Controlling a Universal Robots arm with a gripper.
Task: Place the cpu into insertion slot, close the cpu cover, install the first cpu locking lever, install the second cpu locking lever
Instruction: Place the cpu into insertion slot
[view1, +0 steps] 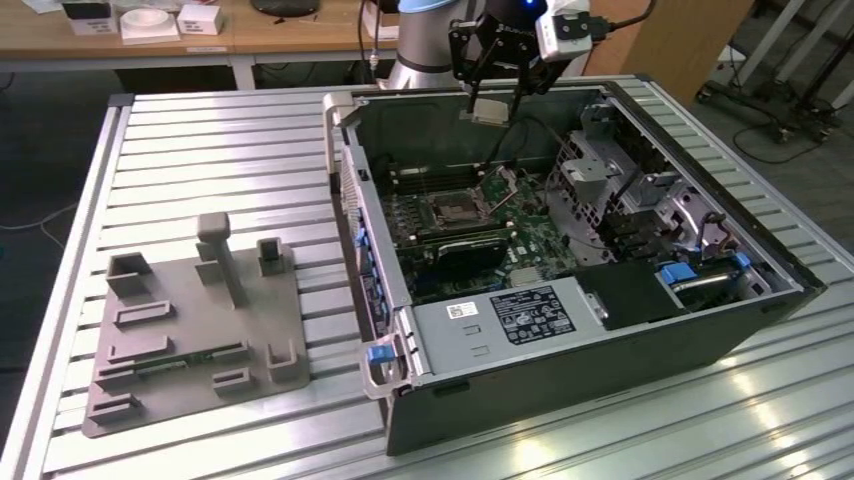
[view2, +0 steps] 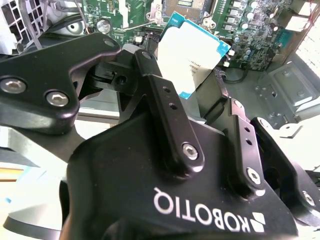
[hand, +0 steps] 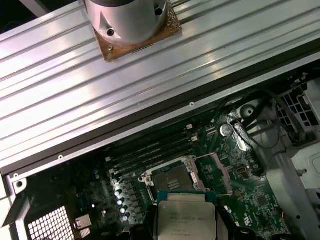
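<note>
End effector (view2: 183, 75) — gripping one cpu (view2: 194, 47).

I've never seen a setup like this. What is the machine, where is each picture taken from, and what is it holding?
It is one robot arm ending in jaws. The exterior view looks from off the arm at a slatted metal table bearing an open computer case and a grey fixture plate. Both wrist views ride on the arm, looking into the case. The jaws are shut on the cpu, held over the case, not yet in the insertion slot, whose cpu cover stands open.
</note>
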